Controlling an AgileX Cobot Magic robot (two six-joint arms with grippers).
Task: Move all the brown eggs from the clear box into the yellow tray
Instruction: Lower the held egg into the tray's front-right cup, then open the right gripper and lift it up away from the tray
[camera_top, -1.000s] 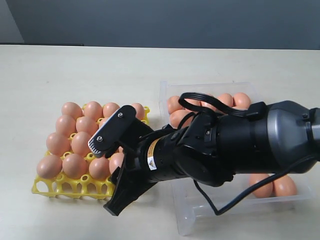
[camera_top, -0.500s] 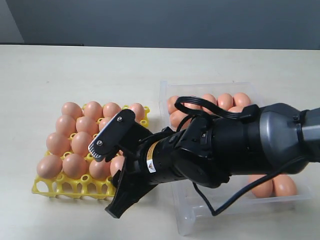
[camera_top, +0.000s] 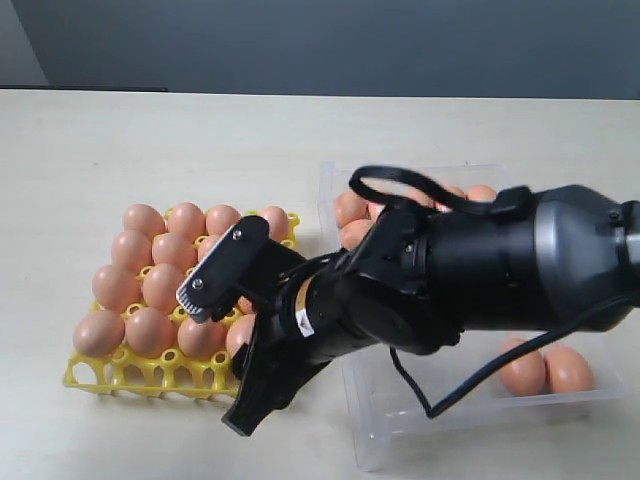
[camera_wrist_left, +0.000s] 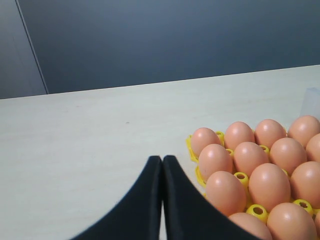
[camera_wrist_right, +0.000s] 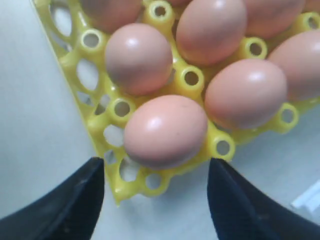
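The yellow tray lies on the left of the table, and several brown eggs fill most of its cups. My right gripper reaches across to the tray's near right corner and is open. A brown egg sits in that corner cup, just beyond the fingertips and touching neither of them. The clear box lies on the right, with brown eggs at its near right and more at its back, partly hidden by the arm. My left gripper is shut and empty, hovering beside the tray.
The right arm's bulky black body and its looping cable hang over the left half of the box. Bare pale table surrounds the tray and the box. The front row of the tray has open cups.
The right gripper's jaws have spread wider, letting go of the egg in the tray's corner cup. The arm has shifted slightly.
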